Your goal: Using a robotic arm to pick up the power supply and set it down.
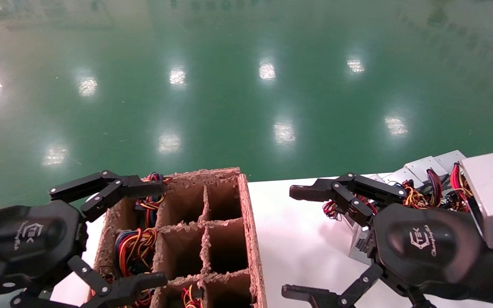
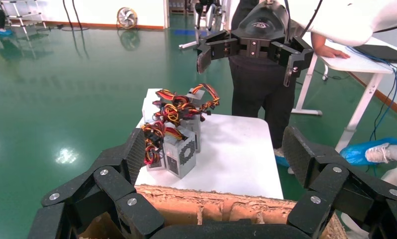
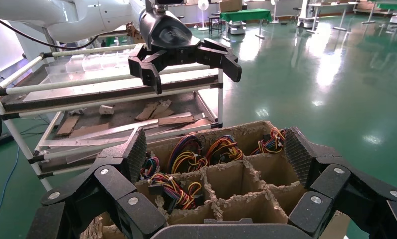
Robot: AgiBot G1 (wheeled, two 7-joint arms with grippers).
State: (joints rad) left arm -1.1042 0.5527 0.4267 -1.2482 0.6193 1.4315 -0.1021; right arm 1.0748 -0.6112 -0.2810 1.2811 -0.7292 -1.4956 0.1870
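Several power supplies (image 1: 422, 169), silver boxes with red, yellow and black wires, stand clustered on the white table (image 1: 306, 231) at the right. The nearest one (image 2: 180, 152) shows its honeycomb vent. My right gripper (image 1: 291, 243) hovers open over the table between this cluster and the cardboard box (image 1: 250, 222), holding nothing. In the right wrist view its fingers (image 3: 136, 154) frame the box's compartments. My left gripper (image 1: 161, 233) hangs open and empty over the box's left side. More wire bundles (image 3: 186, 157) fill the left compartments.
The divided cardboard box (image 3: 236, 179) has open cells in its middle and right columns. A person (image 2: 261, 84) stands behind the table's far end. A metal rack (image 3: 112, 109) with scraps stands beyond the box. Green floor surrounds the table.
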